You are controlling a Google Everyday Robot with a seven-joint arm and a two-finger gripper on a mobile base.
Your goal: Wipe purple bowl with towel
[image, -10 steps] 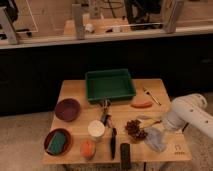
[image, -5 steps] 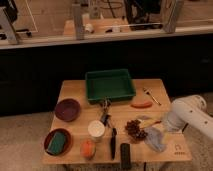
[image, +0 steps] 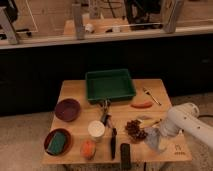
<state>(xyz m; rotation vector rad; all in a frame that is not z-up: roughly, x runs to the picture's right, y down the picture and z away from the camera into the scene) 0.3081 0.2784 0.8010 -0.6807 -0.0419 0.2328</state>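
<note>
Camera view: gripper [image: 157, 135] sits lower right of the frame, right above the towel [image: 152, 143], jaws spread wide, nothing pinched yet far as I can see; purple bowl [image: 67, 109] is well apart at middle left, so the cloth has to travel leftward.

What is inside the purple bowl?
Nothing shows inside the purple bowl; it looks empty. The towel lies near the table's front edge, with the gripper just above, covering part of it.

1. Wooden worktop [image: 74, 91] on a pale speckled floor [image: 22, 142].
2. Dark low wall [image: 35, 75] behind it.
3. Above, a ledge [image: 50, 41] carries glass panes [image: 45, 17] between grey posts [image: 77, 20]; the light is dim.
</note>
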